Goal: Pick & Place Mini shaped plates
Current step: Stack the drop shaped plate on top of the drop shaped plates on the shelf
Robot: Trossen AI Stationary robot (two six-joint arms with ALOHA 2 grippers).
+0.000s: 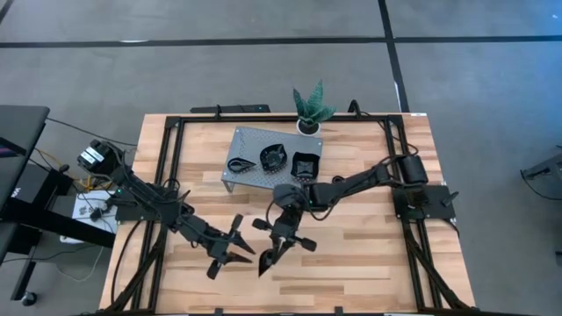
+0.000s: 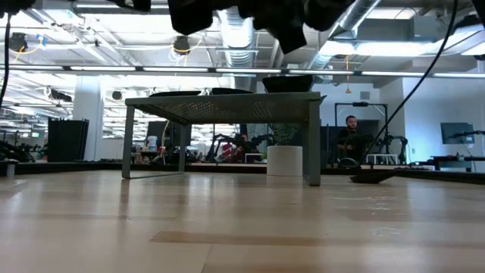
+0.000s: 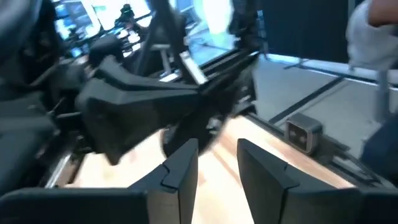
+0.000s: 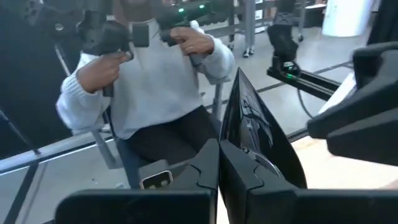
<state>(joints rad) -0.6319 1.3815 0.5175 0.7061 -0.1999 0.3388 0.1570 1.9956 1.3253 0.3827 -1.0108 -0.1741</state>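
Observation:
Three mini shaped plates, glossy black, lie on the grey perforated stand [image 1: 263, 175]: one at its left [image 1: 239, 164], one in the middle [image 1: 274, 156], one at its right [image 1: 305, 163]. Over the near middle of the table my right gripper [image 1: 274, 253] [image 4: 219, 152] is shut on another black plate [image 4: 255, 124]. My left gripper [image 1: 246, 250] [image 3: 217, 158] stands just left of it, open with nothing between its fingers. In the left wrist view the right arm's dark gripper [image 3: 143, 106] fills the space ahead. My right gripper pinches the black plate between its two fingers at the plate's rim [image 4: 239, 149]. The fingers lie about level and point toward the table's near edge. The plate stands on edge, sticks out ahead of the fingertips and is clear of the table.
A small green potted plant [image 1: 309, 110] stands behind the stand at the far edge. A black frame [image 1: 167, 175] runs along the table's sides. A person in a white sweater [image 4: 149, 81] sits beyond the table's near edge. A small black item lies on the wood right of the stand.

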